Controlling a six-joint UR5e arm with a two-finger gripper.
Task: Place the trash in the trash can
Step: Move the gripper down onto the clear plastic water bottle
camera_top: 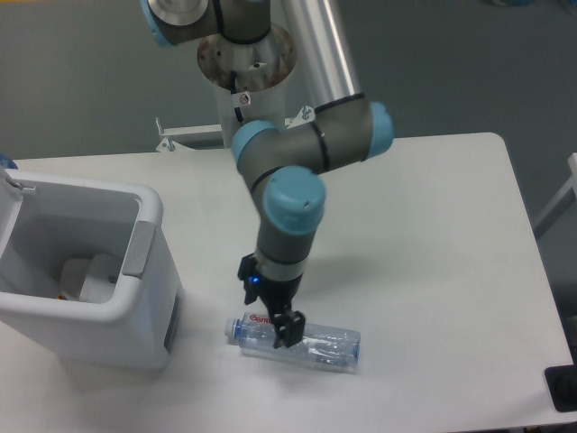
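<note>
Bottle: clear crushed plastic, lying on its side on the table, near the front edge. Blue cap at its left end, red-lettered label next to the cap; body dented & wrinkled, glints of light on it.
Gripper: black two-finger, pointing down onto the bottle's label end. Both fingers show above the bottle, near the label. Fingers look apart, not clamping the bottle. Small blue light on gripper body.
Arm: grey tubes w/ light-blue joint caps, wrist bent down over the bottle; silver upper tube runs up out of frame.
Trash can: boxy white plastic, rounded corners, smooth walls, grey tab on right rim. Open; stands left of the bottle, near but apart. Left part cut off by frame edge, lid barely seen at far left.
Inside can: white crumpled item at the bottom, prob. the tissue/wrapper, hard to make out; a bit of red beside it.
Table: matte white, rounded corners.
Around: robot base post behind the table, metal bracket by it; dark block at lower right, cut off.
</note>
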